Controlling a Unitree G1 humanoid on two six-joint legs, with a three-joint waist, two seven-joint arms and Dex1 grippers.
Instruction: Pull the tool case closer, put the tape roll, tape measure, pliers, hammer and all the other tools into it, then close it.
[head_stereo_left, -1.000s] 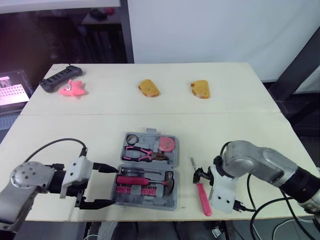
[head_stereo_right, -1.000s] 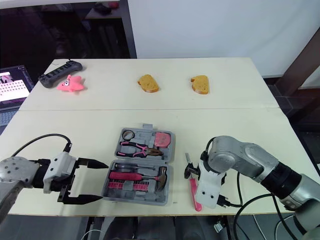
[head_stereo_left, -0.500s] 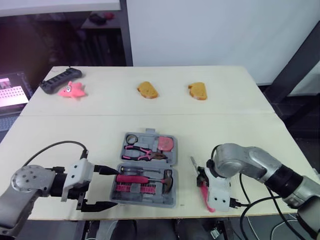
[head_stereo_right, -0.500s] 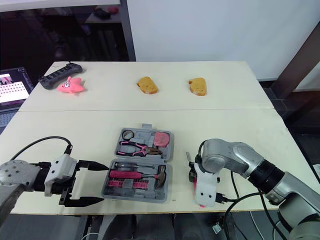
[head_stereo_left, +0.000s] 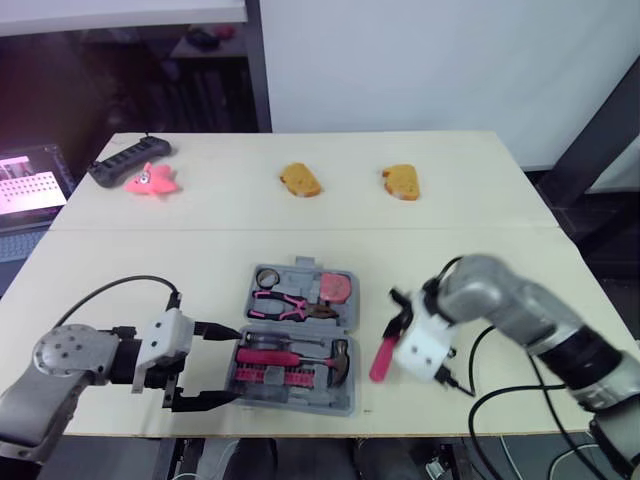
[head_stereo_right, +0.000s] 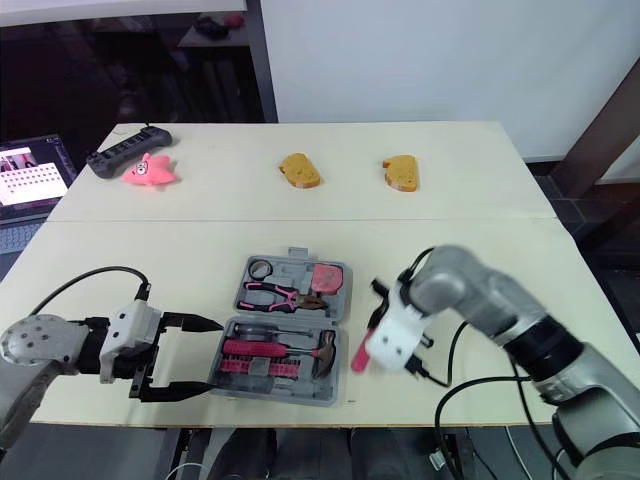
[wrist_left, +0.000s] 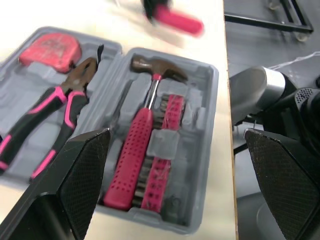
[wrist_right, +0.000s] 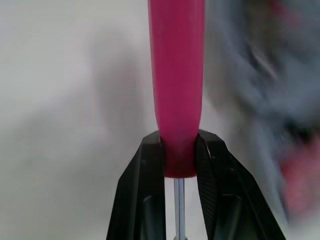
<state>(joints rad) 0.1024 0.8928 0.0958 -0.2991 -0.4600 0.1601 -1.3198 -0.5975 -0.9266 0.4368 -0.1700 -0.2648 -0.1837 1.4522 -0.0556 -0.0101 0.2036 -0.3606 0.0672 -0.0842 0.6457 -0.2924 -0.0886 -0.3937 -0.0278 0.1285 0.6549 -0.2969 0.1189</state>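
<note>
The grey tool case (head_stereo_left: 300, 406) lies open near the table's front edge. It holds a tape roll (head_stereo_left: 266, 277), pink-handled pliers (head_stereo_left: 285, 305), a pink tape measure (head_stereo_left: 334, 288), a hammer (wrist_left: 150, 100) and a row of pink bits. My right gripper (head_stereo_left: 393, 325) is shut on a pink-handled screwdriver (wrist_right: 176, 75), held off the table just right of the case, with the handle (head_stereo_left: 381, 357) pointing down toward the front. My left gripper (head_stereo_left: 232, 365) stands open at the case's left side, its fingertips over the front half's left rim.
Two brown bread-like pieces (head_stereo_left: 299, 180) (head_stereo_left: 402, 181) lie at the back of the table. A pink star toy (head_stereo_left: 150, 180) and a black power strip (head_stereo_left: 120, 162) sit at the back left. A lit screen (head_stereo_left: 30, 180) stands beyond the table's left edge.
My right gripper has shut on the pink screwdriver, lifted it off the table and carried it left toward the case. The left gripper has stayed open beside the case.
</note>
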